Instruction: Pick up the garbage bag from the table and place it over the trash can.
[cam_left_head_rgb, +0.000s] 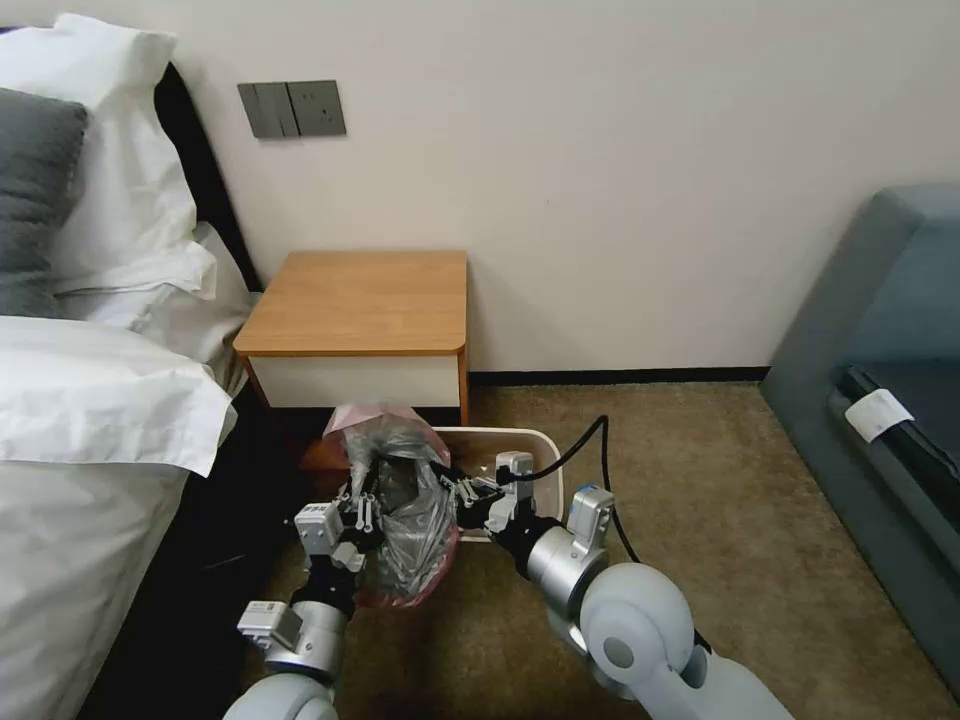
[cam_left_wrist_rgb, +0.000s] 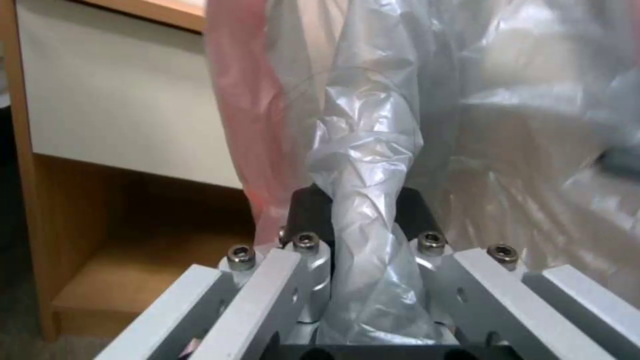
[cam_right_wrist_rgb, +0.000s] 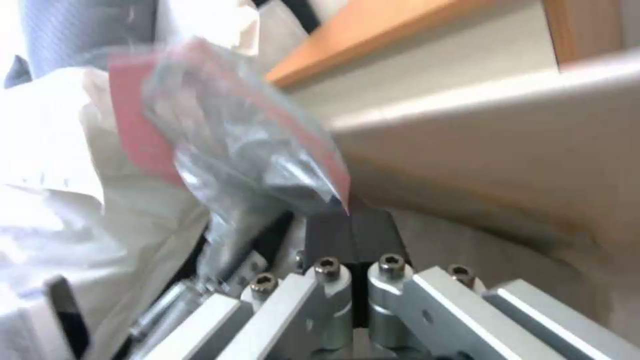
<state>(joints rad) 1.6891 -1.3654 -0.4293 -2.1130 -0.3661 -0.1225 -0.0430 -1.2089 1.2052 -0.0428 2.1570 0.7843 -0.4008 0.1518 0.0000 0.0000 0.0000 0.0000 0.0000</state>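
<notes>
- A bed with white pillows (cam_left_head_rgb: 120, 200) and white sheets lies well off to the left of both grippers; its edge is cut off by the picture.
- The left gripper (cam_left_head_rgb: 362, 510) sits low over the carpet (cam_left_head_rgb: 700, 480), clenched on a twisted fold of the garbage bag (cam_left_head_rgb: 405, 500). In the left wrist view the grey plastic (cam_left_wrist_rgb: 367, 200) runs up between its dark pads (cam_left_wrist_rgb: 307, 212), which press in on it from both sides.
- The bag bulges up and ahead of this gripper, its pink-red rim band (cam_left_head_rgb: 365, 418) showing at the top and again at the bottom. It hides the left part of the trash can (cam_left_head_rgb: 520, 445).
- The table (cam_left_head_rgb: 360, 300) stands beyond the bag against the wall, its top bare; its low shelf is mostly hidden in the head view.
- The right gripper (cam_left_head_rgb: 470, 492) is just right of the bag, at the can's near rim. In the right wrist view its dark pads (cam_right_wrist_rgb: 353, 235) meet, with the bag's corner (cam_right_wrist_rgb: 267, 160) blurred just above them; whether they pinch plastic cannot be told.
- The can's beige wall (cam_right_wrist_rgb: 507, 165) lies just beside this gripper.
- A grey sofa (cam_left_head_rgb: 880, 330) stands well off to the right, partly cut off.
</notes>
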